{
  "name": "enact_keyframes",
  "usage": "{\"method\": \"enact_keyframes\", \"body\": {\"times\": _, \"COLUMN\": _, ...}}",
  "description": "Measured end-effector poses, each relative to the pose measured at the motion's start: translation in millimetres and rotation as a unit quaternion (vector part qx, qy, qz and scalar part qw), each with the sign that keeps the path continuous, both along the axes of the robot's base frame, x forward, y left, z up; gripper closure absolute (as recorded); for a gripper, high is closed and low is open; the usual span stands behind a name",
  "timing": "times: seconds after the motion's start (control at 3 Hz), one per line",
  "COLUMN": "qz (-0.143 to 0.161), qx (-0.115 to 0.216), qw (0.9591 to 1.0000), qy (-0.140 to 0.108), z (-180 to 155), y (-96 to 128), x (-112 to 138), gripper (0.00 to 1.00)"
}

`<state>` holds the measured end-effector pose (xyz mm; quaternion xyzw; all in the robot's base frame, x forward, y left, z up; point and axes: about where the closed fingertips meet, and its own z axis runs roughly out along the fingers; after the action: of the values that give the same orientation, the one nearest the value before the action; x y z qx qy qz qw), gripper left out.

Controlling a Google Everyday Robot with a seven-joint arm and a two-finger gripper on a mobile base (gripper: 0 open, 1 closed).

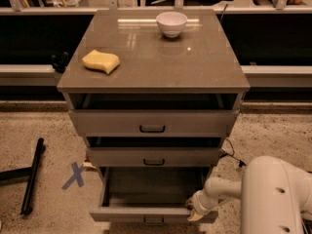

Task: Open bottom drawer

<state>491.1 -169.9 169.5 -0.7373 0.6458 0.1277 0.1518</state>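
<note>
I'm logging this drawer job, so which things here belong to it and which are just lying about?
Job: bottom drawer, pulled out; gripper, at its right front corner.
Lying about: white bowl and yellow sponge on the cabinet top; black bar and blue tape cross on the floor.

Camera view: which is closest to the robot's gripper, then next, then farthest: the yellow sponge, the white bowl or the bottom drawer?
1. The grey-beige bottom drawer, pulled out low down; the gripper is right at the right end of its front.
2. The yellow sponge, on the left front of the brown cabinet top.
3. The round white bowl, at the back of that top.
</note>
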Motion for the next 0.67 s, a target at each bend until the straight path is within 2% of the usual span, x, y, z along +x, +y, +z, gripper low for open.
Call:
{"method": "enact_keyframes", "body": {"times": 0.33, "qz": 0.003, "qx": 0.027, "qw": 0.9996, "qy": -0.002, "z": 2, "y": -3, "x": -27, "gripper": 1.0}}
{"method": "enact_keyframes", "body": {"times": 0.67, "qz": -0.009, "qx": 0.075, "qw": 0.997, "qy": -0.019, "z": -8, "y": 4, "x": -62, "gripper": 1.0}}
